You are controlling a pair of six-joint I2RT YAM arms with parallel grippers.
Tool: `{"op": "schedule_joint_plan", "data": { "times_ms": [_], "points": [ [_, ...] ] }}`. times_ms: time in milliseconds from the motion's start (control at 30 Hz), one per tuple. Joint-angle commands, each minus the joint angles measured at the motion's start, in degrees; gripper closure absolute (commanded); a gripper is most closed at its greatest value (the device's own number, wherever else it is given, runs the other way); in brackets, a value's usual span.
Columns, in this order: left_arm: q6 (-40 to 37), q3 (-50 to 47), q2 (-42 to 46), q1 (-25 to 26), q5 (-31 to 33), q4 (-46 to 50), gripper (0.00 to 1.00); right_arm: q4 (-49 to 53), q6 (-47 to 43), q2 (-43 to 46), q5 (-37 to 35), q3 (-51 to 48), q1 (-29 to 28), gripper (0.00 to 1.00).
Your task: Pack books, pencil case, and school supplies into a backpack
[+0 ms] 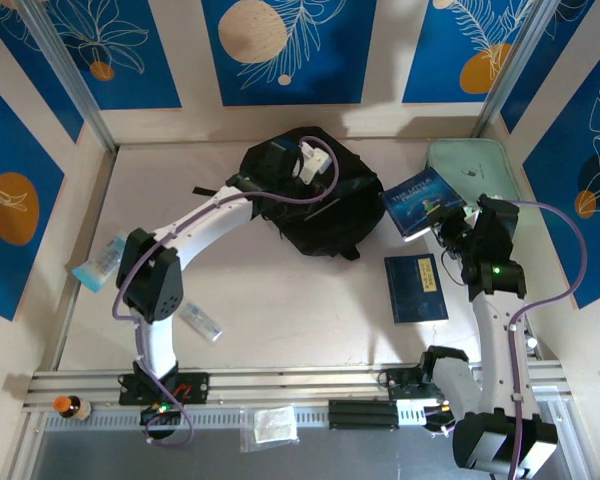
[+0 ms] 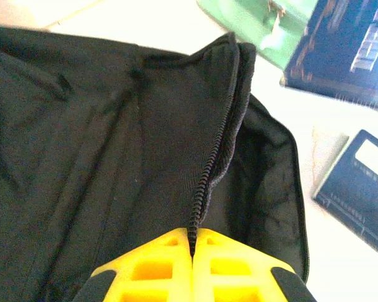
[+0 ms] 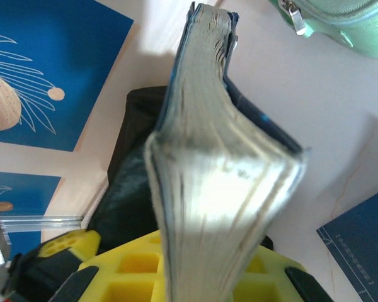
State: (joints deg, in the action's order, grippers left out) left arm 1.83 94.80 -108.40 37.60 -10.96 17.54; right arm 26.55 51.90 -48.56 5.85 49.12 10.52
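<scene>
The black backpack (image 1: 320, 205) lies at the back centre with its mouth facing right. My left gripper (image 1: 312, 160) is shut on the zipper edge (image 2: 209, 170) of the backpack (image 2: 82, 157), holding that flap up beside the dark opening. My right gripper (image 1: 450, 225) is shut on the "Little Prince" book (image 1: 418, 200), held tilted just right of the bag; its page edge (image 3: 220, 170) rises between the yellow fingers (image 3: 123, 274). A second blue book with a yellow label (image 1: 415, 287) lies flat on the table. The mint-green pencil case (image 1: 470, 165) sits back right. The clear supplies box (image 1: 200, 320) lies front left.
A light-blue see-through packet (image 1: 98, 265) lies by the left wall. An orange-capped bottle (image 1: 72, 407) stands on the front rail. Blue-patterned walls close in the back and both sides. Open tabletop stretches between the backpack and the front rail.
</scene>
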Motion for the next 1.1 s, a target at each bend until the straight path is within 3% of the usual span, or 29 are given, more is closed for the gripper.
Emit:
{"op": "schedule_joint_plan", "data": {
  "times_ms": [0,267,467,1067],
  "points": [
    [2.38,-1.92,3.84,-0.27,1.57,-9.02,1.00,-1.44,2.46,-0.17,5.00,-0.19,-0.18,1.00],
    [2.57,-3.85,5.08,-0.25,-2.13,-13.58,1.00,-12.13,9.35,-6.99,13.05,-3.41,-7.17,1.00],
    [2.04,-5.92,6.78,-0.26,-3.98,-15.33,1.00,-20.65,12.61,-14.25,12.93,-3.01,-13.25,1.00],
    [1.50,-7.02,8.72,-0.25,-4.99,-15.17,1.00,-34.29,12.04,-37.01,8.41,5.17,-21.30,1.00]
  ]
}}
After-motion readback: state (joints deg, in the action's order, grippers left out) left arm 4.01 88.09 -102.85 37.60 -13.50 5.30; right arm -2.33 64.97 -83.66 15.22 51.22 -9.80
